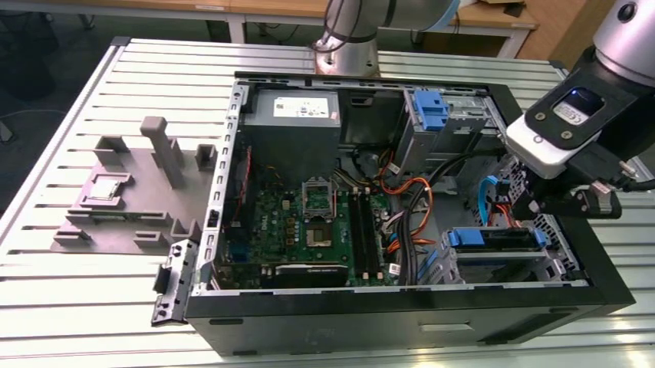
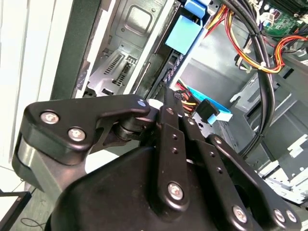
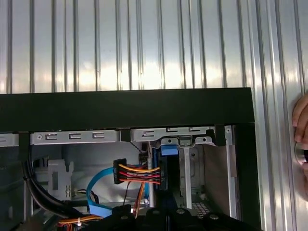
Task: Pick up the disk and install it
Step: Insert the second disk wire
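1. The gripper [image 1: 557,205] hung over the computer case [image 1: 409,314], at its wall on the exterior view's right. In the second wrist view its black linkage [image 2: 169,103] reached down into the case. It was together, but I could not tell whether it was clamped on anything.
2. Just beneath it stood a metal drive cage [image 1: 501,264] in the case's near corner on that side. The disk [image 1: 493,239] sat on edge in the cage.
3. In the first wrist view the disk [image 3: 168,150] showed as a thin dark edge topped by its blue carrier tab. A bundle of orange, yellow and red wires [image 3: 139,174] ended at a black plug just beside it. A blue ribbon cable [image 3: 96,192] looped nearby.
4. The case lay open on a ribbed aluminium table [image 1: 61,307]. A grey fixture block [image 1: 133,207] lay on the table beside the case, on the exterior view's left.
5. Inside the case lay the green motherboard [image 1: 317,222], with the grey power-supply box [image 1: 291,115] beyond it. An upright blue bracket [image 1: 430,107] stood in the far cage.
6. Room to move was tight: black cables [image 1: 450,165] arched close by and the case's black wall [image 3: 125,110] ran just beside the cage.
7. A person's hand [image 3: 301,144] rested on the table outside that wall. Wooden desks [image 1: 205,8] stood behind the arm's base [image 1: 343,38].
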Controlling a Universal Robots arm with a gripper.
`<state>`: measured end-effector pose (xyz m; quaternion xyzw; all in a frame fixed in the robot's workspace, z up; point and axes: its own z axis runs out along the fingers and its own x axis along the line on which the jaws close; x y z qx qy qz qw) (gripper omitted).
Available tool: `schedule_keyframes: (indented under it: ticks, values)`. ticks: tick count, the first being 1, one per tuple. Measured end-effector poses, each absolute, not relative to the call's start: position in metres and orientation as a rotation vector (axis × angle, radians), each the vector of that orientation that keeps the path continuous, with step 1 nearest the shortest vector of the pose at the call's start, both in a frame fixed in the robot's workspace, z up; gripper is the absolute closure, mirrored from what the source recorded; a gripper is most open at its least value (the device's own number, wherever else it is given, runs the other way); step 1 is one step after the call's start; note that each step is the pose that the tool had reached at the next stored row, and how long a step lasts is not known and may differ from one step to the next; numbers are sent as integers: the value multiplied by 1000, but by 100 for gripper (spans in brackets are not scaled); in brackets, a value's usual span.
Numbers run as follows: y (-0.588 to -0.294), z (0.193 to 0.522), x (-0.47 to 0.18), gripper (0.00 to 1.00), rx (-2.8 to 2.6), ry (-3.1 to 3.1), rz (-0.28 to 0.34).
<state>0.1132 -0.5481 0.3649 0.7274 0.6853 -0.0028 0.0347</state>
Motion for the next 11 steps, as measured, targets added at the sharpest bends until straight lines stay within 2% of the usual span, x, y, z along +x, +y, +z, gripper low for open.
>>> schedule_keyframes:
  ticks: [11]
  values:
    - [-547, 370, 104, 90, 2237, 2108, -12]
